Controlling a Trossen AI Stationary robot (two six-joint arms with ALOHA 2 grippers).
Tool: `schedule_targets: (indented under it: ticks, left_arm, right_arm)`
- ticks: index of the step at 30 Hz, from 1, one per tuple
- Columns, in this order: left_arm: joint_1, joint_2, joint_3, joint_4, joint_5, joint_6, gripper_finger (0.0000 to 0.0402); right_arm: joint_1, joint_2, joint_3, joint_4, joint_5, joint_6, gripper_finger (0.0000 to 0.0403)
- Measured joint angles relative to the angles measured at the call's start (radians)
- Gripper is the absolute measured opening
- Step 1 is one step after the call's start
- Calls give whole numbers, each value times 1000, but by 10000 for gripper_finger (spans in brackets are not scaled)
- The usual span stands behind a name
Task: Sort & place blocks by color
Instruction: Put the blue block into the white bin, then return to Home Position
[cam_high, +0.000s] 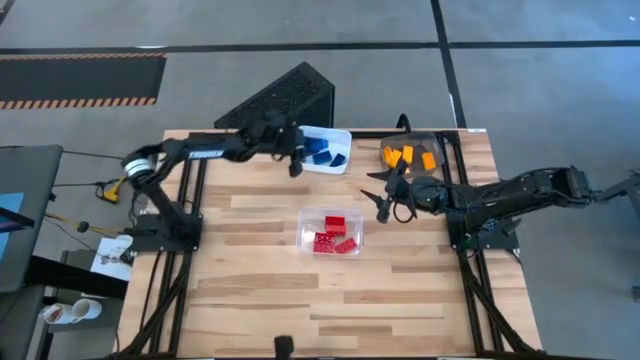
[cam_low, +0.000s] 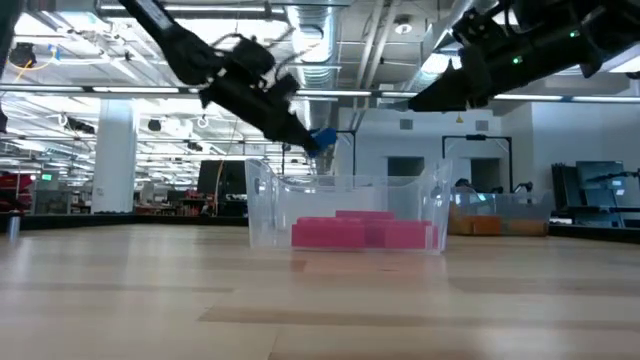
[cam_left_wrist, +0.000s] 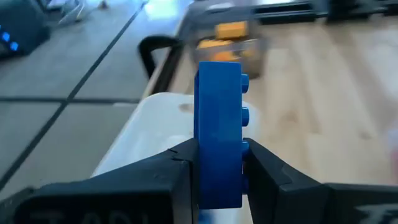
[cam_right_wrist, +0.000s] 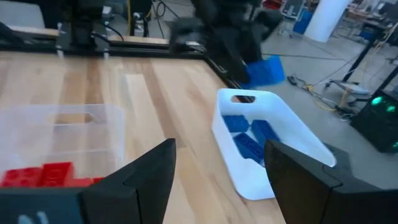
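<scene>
My left gripper (cam_high: 296, 160) is shut on a blue brick (cam_left_wrist: 217, 137) and hovers at the left end of the white bin (cam_high: 327, 150), which has several blue bricks (cam_right_wrist: 249, 140) in it. The low view shows the held brick (cam_low: 322, 138) in the air. My right gripper (cam_high: 385, 203) is open and empty, raised between the clear bin (cam_high: 330, 235) with red bricks (cam_high: 333, 237) and the dark bin (cam_high: 410, 157) with orange bricks (cam_high: 405, 156). My left gripper pinches the blue brick between its two fingers. One finger (cam_left_wrist: 273, 174) lies on the studded face (cam_left_wrist: 244, 146) and the other on the opposite face. The fingers slant down from the table's left. The brick is lifted clear and sticks out past the fingertips, over the white bin's left end (cam_left_wrist: 155, 118).
The three bins sit in the table's far half: white at the far middle, dark at the far right, clear (cam_low: 345, 215) in the middle. A black slanted box (cam_high: 285, 95) stands behind the white bin. Bare wood (cam_high: 300, 300) fills the near half.
</scene>
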Motion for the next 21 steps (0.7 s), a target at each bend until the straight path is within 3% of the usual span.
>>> schedule_targets:
  ticks: [5, 10, 16, 21]
  left_arm:
    - [40, 153, 150, -82, -10, -49, 75]
    - [49, 245, 305, -246, -73, -93, 147]
    - [44, 257, 413, -436, -92, -54, 241]
    - [50, 201, 452, -537, -44, -91, 260]
  right_arm:
    - [-18, 0, 0, -6, -1, -38, 265]
    - [-25, 0, 0, -36, 0, -55, 265]
    - [-31, 0, 0, -41, -1, -66, 265]
    - [-20, -10, 0, -48, -6, -60, 265]
